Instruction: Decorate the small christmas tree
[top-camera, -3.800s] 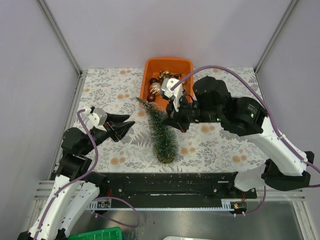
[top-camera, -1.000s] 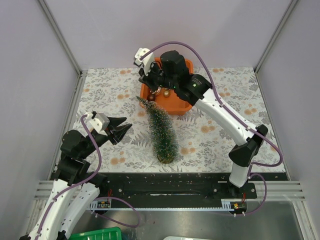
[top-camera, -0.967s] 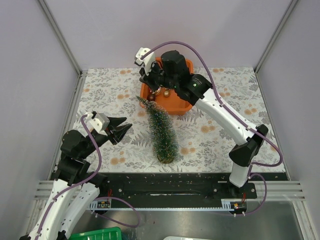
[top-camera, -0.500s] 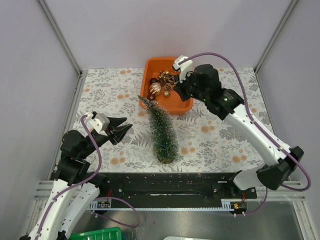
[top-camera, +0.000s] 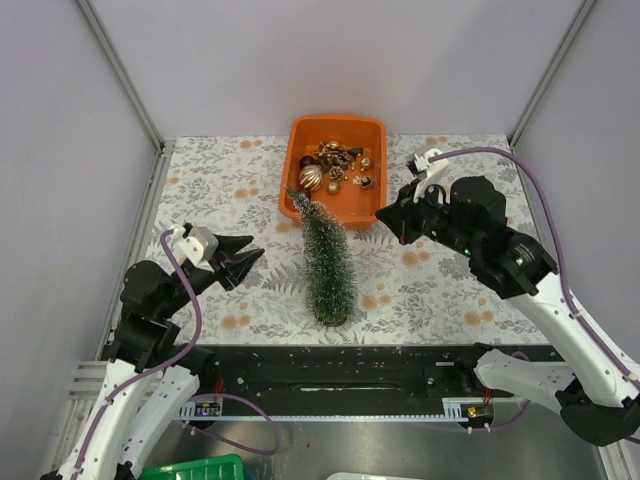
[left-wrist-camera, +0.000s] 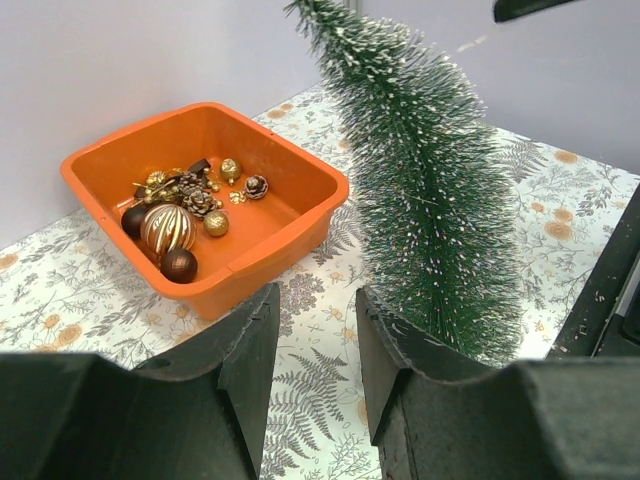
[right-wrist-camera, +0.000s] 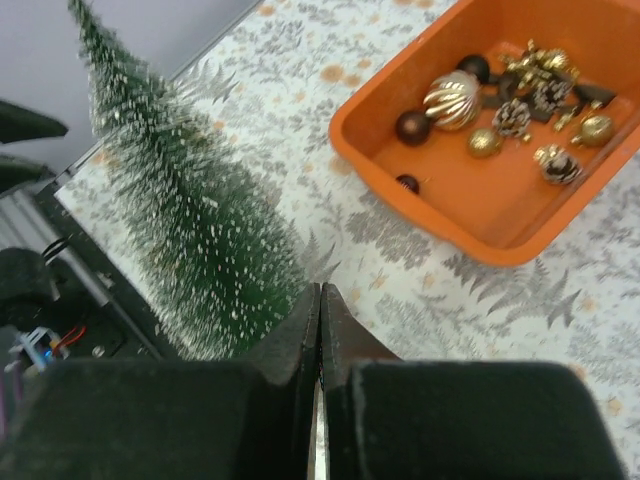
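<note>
The small christmas tree (top-camera: 326, 262), dark green with white tips, stands upright at the middle of the table, its tip near the orange tray (top-camera: 370, 215). It also shows in the left wrist view (left-wrist-camera: 425, 190) and the right wrist view (right-wrist-camera: 190, 230). The tray holds brown and gold baubles (top-camera: 310, 178), pinecones and small gold ornaments. My left gripper (top-camera: 250, 259) is open and empty, left of the tree. My right gripper (top-camera: 386, 219) is shut and holds nothing I can see, right of the tray's near corner.
The table has a floral cloth (top-camera: 440, 290). A black rail (top-camera: 330, 365) runs along the near edge. Grey walls with metal posts enclose the sides and back. A green bin (top-camera: 190, 468) sits below the table at the lower left.
My right arm has swung from over the tray to the right and down, clear of the tray. The tree now stands more upright. The left arm has not moved.
</note>
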